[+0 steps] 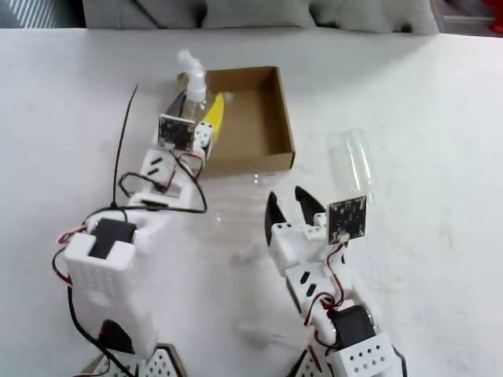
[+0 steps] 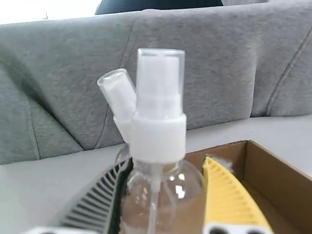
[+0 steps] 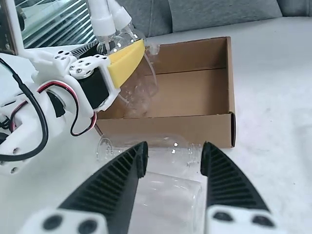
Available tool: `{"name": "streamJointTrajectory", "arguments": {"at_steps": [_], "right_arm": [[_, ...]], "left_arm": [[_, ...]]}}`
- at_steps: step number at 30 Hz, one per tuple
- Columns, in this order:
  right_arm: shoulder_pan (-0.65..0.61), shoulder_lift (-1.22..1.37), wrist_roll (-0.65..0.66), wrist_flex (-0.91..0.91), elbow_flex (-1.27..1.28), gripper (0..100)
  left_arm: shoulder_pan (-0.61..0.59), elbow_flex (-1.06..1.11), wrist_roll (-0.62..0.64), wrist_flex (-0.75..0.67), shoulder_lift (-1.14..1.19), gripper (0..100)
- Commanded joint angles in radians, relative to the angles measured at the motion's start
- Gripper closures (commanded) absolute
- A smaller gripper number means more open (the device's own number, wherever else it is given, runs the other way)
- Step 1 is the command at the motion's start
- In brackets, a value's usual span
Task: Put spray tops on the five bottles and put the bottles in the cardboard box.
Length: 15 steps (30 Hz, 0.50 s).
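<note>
Gripping a clear bottle (image 2: 156, 192) with its spray top (image 2: 158, 126) fitted, my left hand (image 1: 196, 104) holds it upright at the left wall of the cardboard box (image 1: 251, 162). A second spray top (image 2: 117, 95) tilts just behind it. My right hand (image 3: 174, 148) hangs wide open, holding nothing, over an uncapped bottle (image 3: 117, 145) lying on the worktop (image 1: 424, 94) along the box's near wall.

Setting: a domestic or lounge-type room serving as a hobby robotics bench, not a fitted lab. Evidence: grey upholstered sofa (image 2: 219, 63) runs along the white table (image 1: 424, 118) at its 12 o'clock edge; slatted window blind (image 3: 53, 19) behind. Printed white arm housings (image 1: 110, 290) carry loose red-and-black servo wires (image 1: 59, 263) and a bare circuit board (image 1: 348, 217).
</note>
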Motion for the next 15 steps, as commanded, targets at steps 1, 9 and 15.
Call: {"name": "streamJointTrajectory", "arguments": {"at_steps": [1, 9, 15], "right_arm": [[0.007, -0.005, 0.008, -0.007, -0.011, 84.7], [0.007, -0.005, 0.008, -0.007, -0.011, 84.7], [0.007, -0.005, 0.008, -0.007, -0.011, 84.7]], "left_arm": [[-0.022, -0.052, 0.002, -0.029, -0.008, 87], [-0.022, -0.106, -0.008, -0.031, 0.033, 98], [-0.022, -0.163, -0.008, -0.031, 0.113, 95]]}}
